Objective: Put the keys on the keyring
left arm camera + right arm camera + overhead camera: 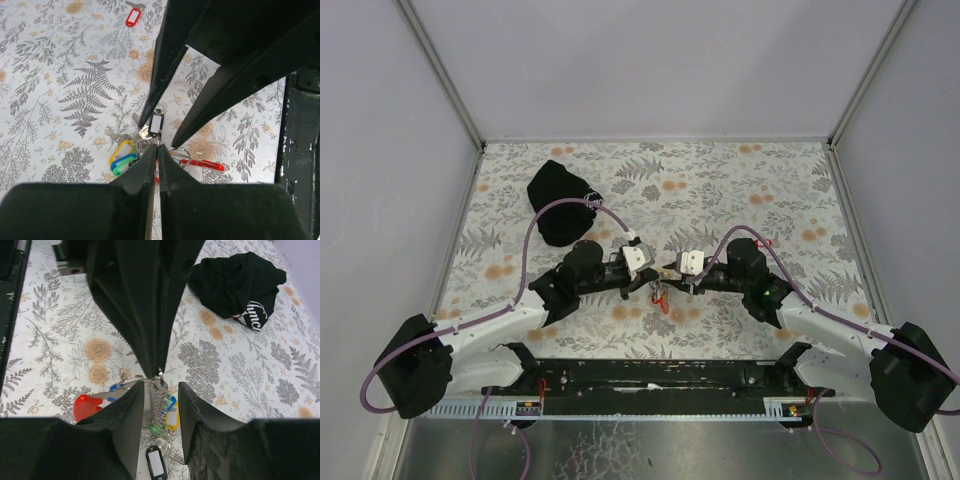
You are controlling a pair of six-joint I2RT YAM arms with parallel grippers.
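Right wrist view shows the keys point(162, 412), bunched with red, yellow, blue tags, pinched in the left claw point(159, 371), right claw point(161, 390) half-open.

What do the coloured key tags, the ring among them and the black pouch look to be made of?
Key tags: probably glossy coloured plastic. They catch highlights, and the black tag shows a white, paper-like insert.
Keyring: thin bright metal, likely steel. It is a silvery wire with glints.
Pouch: soft matte black cloth. It lies crumpled in folds and has a white printed logo.
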